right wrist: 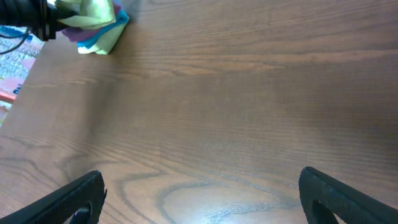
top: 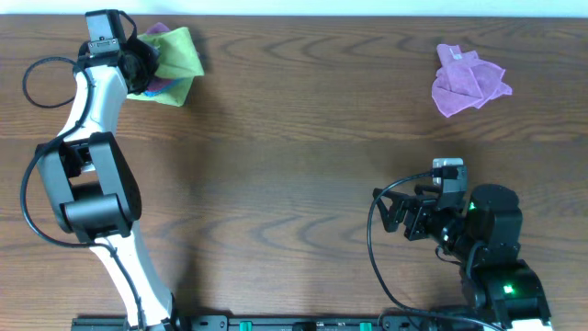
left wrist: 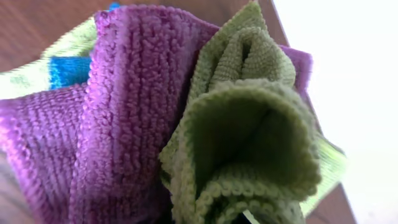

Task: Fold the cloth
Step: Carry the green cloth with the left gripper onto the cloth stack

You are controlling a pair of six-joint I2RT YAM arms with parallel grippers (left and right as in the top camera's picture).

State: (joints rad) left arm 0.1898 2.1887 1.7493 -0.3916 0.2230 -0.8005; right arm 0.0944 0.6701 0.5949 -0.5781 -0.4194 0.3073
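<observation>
Lime-green microfibre is bunching at the far left of the table, where the cloth is lying tangled with a purple cloth and a blue cloth. We are judging this as the putting-down step: our left claw is sitting at that heap, with its jaws almost shut on the cloth. Our right claw is hanging wide and empty, well apart. Next we are letting go of the green on the heap and drawing back.
</observation>
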